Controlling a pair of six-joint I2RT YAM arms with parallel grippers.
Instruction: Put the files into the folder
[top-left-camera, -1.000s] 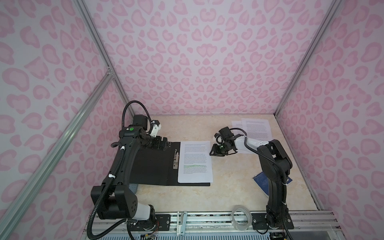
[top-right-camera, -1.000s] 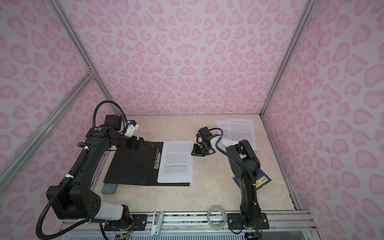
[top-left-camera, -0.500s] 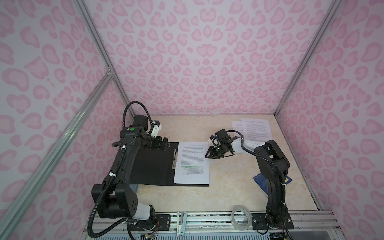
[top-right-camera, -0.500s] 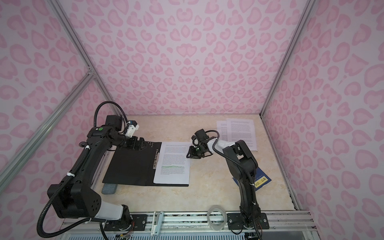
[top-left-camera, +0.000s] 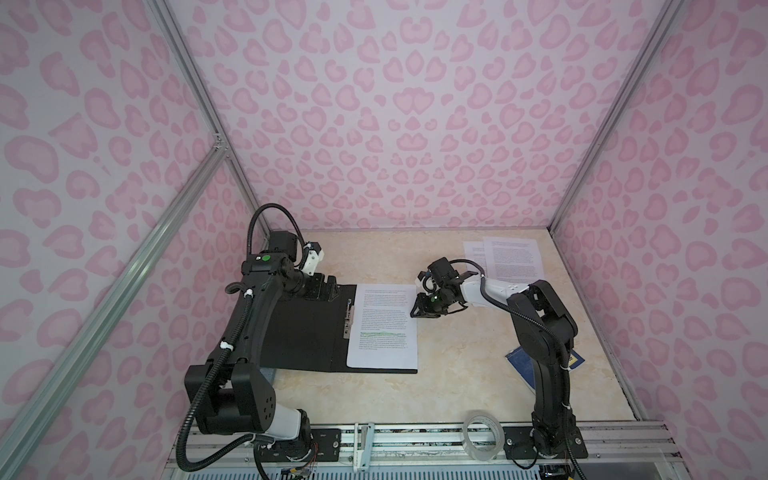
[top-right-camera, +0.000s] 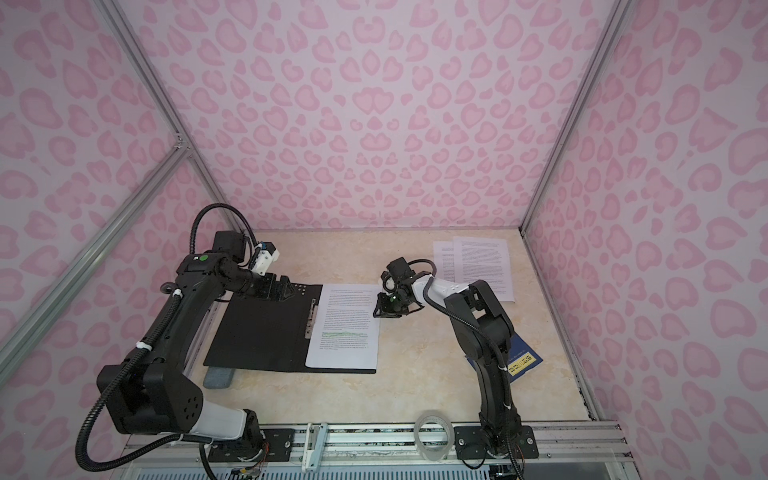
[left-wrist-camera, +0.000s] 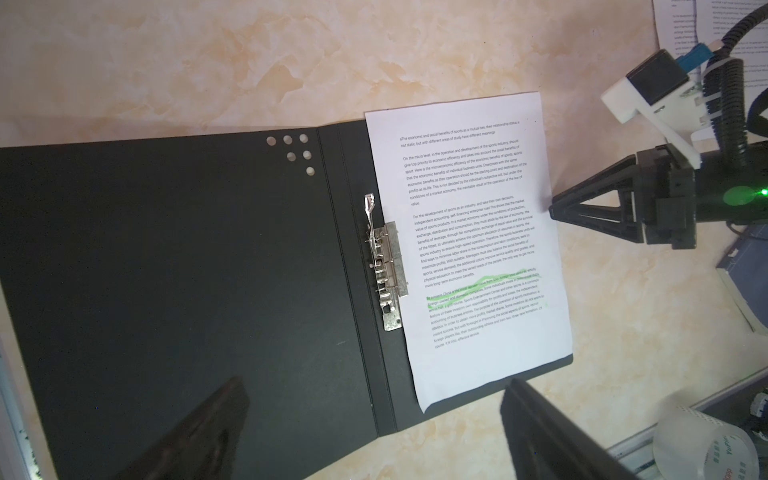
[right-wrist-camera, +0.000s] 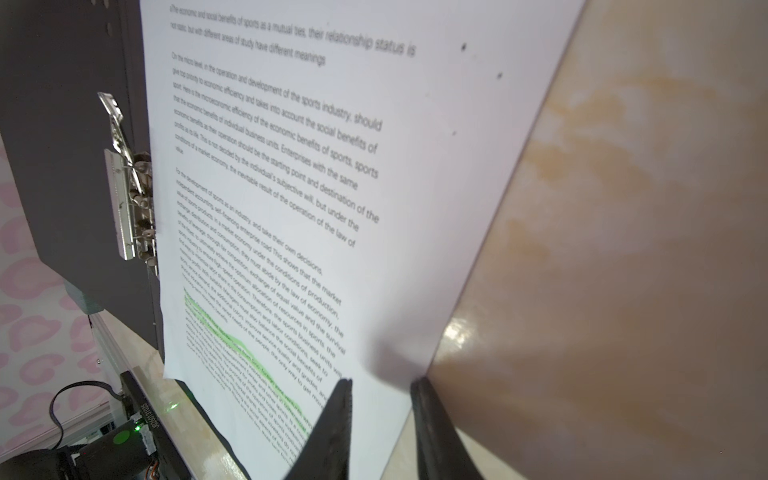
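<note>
Looking down, in both top views: one folder (top-left-camera: 303, 332) lies open, black inside up, on the left of the bench (top-left-camera: 457, 382). Three printed sheets, count them: one highlighted sheet (top-left-camera: 384, 328) on the folder's right half, and two far sheets (top-right-camera: 478, 257) overlapping at the bench's far right corner, well apart from it. One dark blue booklet (top-right-camera: 519, 357) shows partly behind the right arm (top-right-camera: 482, 332), and one tape roll (top-left-camera: 467, 432) stands at the near rail. The left jaws hover over the folder's far edge. The right jaws sit low at the highlighted sheet's right edge.

Left wrist view now: the left jaws stand spread wide, both fingers (left-wrist-camera: 552, 436) dark and blurred, gripping nothing. One metal clip (left-wrist-camera: 386, 270) sits on the spine with the sheet's left edge hard against it; under it or not, I can't tell. The sheet lies a touch askew. The right jaws' tip touches its right edge.

Right wrist view: the right jaws are parted only a little, one fingertip (right-wrist-camera: 336, 415) over the paper, its partner over bare bench just beside the edge. Nothing pinched.
</note>
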